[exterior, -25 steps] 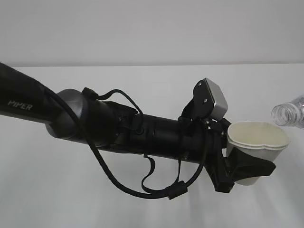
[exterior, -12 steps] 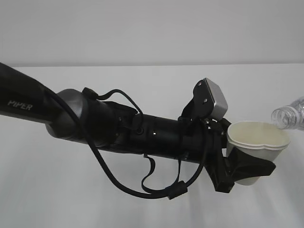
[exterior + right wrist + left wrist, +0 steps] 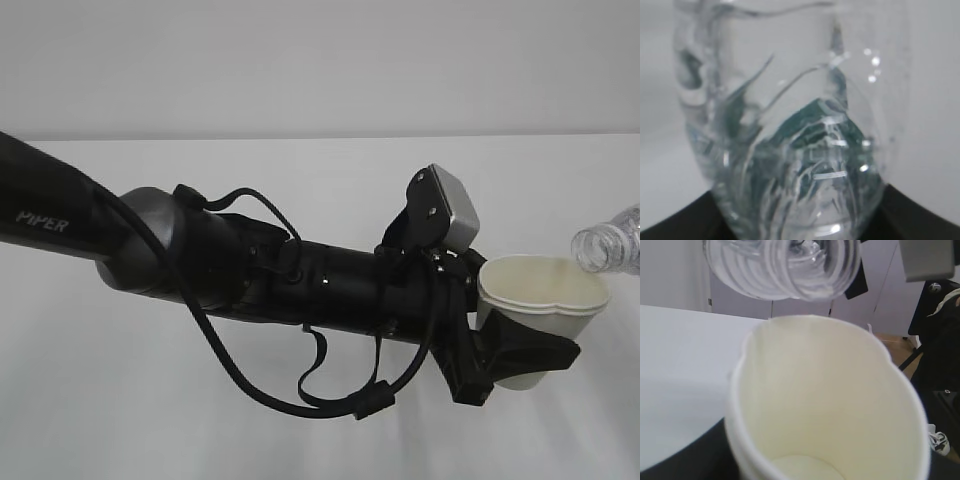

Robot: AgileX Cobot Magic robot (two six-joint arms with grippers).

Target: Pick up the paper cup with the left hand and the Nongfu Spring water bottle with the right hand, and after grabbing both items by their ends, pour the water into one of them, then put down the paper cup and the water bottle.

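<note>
The pour is about to start: the left claw clamps the cup above the table's right edge, the right claw grips the bottle, which must tip further.

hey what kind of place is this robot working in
Probably an indoor lab or test room: a plain white table against a bare pale wall, with pale cabinet panels and dark gear behind the paper cup in the left wrist view.
</note>
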